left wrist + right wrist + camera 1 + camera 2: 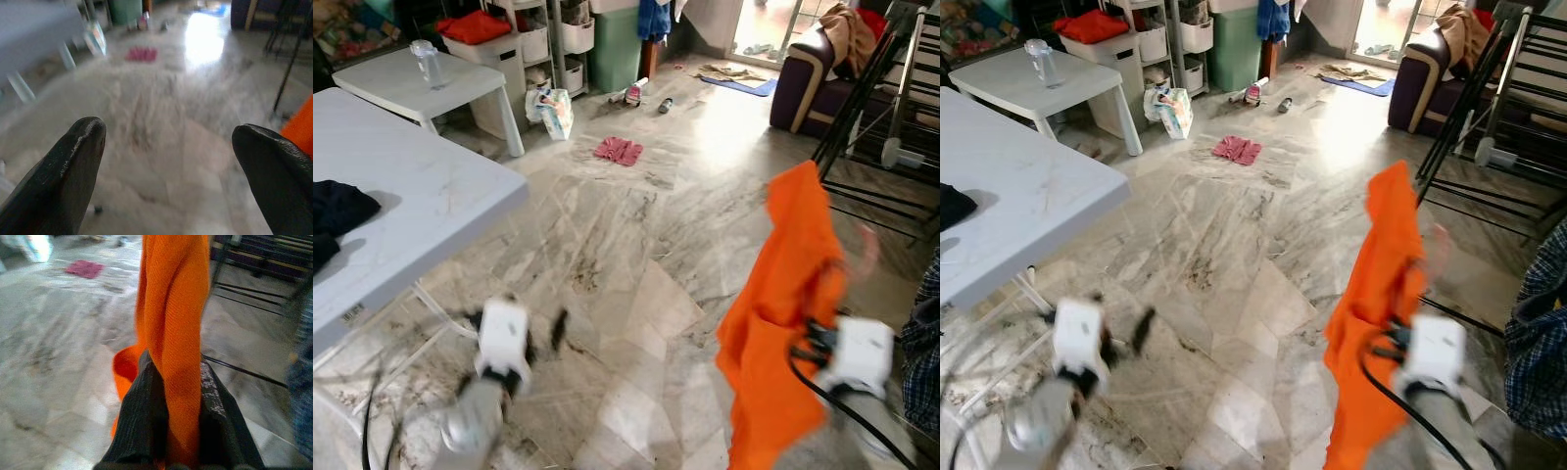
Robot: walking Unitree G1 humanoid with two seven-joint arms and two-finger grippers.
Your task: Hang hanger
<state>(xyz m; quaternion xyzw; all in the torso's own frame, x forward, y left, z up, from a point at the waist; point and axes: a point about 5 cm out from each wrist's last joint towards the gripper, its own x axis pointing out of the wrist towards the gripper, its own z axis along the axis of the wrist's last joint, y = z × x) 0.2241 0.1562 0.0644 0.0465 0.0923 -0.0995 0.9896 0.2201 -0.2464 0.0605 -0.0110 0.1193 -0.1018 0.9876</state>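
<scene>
An orange garment (783,294) hangs above the marble floor on my right side, its top peak near the foot of a black drying rack (876,108). My right gripper (176,364) is shut on a fold of this orange cloth (171,308), which runs up between the two fingers. A blurred pale pink curve (869,245) shows beside the cloth; it is too smeared to identify. My left gripper (168,129) is open and holds nothing. It hovers high over the floor (514,321), just in front of the big white table.
A big white table (411,196) at the left carries a dark garment (337,211). Behind it stands a small white table (401,83) with a bottle (428,64). A pink cloth (619,150) lies on the floor. A blue plaid garment (925,352) hangs at the right edge.
</scene>
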